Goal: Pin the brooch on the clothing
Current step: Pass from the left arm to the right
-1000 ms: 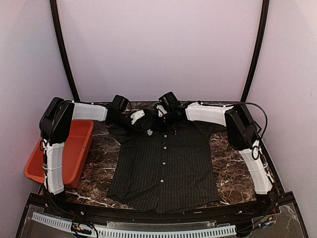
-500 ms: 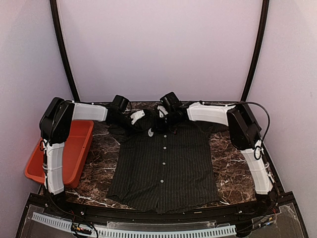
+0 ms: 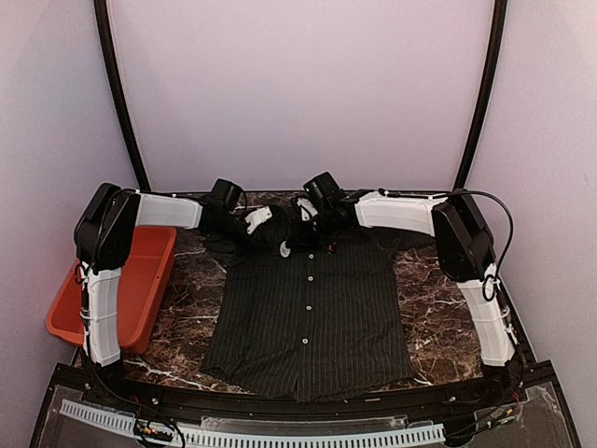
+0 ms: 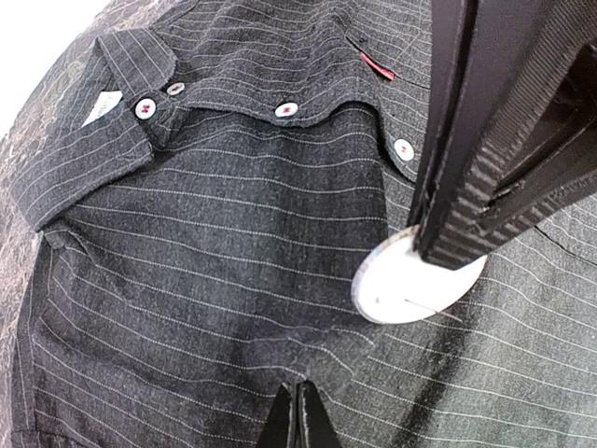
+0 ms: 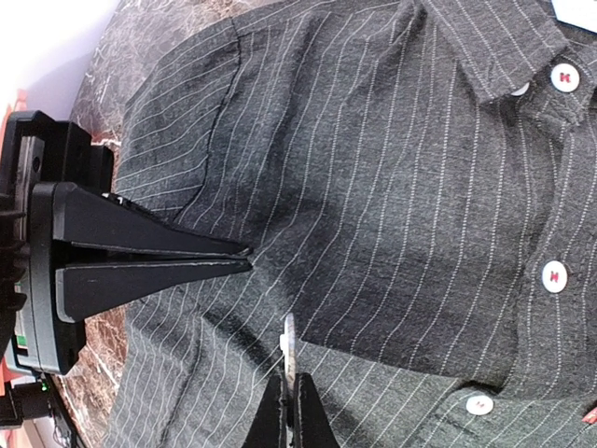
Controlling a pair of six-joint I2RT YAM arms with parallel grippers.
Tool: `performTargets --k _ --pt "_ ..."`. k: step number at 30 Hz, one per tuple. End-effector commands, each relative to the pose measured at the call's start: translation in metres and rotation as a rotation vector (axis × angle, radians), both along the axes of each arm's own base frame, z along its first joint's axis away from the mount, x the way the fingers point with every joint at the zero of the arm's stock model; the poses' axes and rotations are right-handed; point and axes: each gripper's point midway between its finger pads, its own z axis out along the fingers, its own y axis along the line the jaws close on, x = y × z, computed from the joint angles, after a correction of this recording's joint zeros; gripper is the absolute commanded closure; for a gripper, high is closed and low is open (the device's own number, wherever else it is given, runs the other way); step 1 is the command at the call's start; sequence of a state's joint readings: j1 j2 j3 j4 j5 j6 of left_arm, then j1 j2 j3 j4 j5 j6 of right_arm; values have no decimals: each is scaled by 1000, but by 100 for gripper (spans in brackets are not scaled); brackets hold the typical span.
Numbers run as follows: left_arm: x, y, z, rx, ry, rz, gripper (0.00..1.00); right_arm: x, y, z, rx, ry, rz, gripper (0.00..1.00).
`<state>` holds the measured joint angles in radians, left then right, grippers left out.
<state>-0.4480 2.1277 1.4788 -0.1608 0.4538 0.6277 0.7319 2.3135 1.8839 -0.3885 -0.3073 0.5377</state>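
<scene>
Clothing (image 3: 308, 317) lies flat and buttoned on the bench (image 3: 182, 322), hem nearest us. Farther back, at the chest, the left fingers (image 4: 298, 411) appear clenched on a fabric fold, and the right fingers (image 5: 287, 415) clamp the brooch (image 4: 387, 294) near that fold. We judge pinning unfinished. Whether the pin has pierced the cloth is unclear, and the clasp is hidden.
</scene>
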Motion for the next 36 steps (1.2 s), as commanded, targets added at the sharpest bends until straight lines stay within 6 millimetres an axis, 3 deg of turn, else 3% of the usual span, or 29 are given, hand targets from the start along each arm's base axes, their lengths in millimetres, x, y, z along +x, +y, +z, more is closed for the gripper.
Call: performTargets --k 1,16,25,36 --pt "-6 -2 23 -40 -30 -14 99 6 -9 9 2 -23 -31 100" --pt "-9 -5 34 -89 -26 -27 99 -6 -3 22 116 -47 67 100" --pt "-12 -7 38 -108 -9 -44 99 -20 0 37 195 -158 203 100" --pt "-24 -15 56 -149 40 -111 87 -33 -8 54 203 -378 335 100"
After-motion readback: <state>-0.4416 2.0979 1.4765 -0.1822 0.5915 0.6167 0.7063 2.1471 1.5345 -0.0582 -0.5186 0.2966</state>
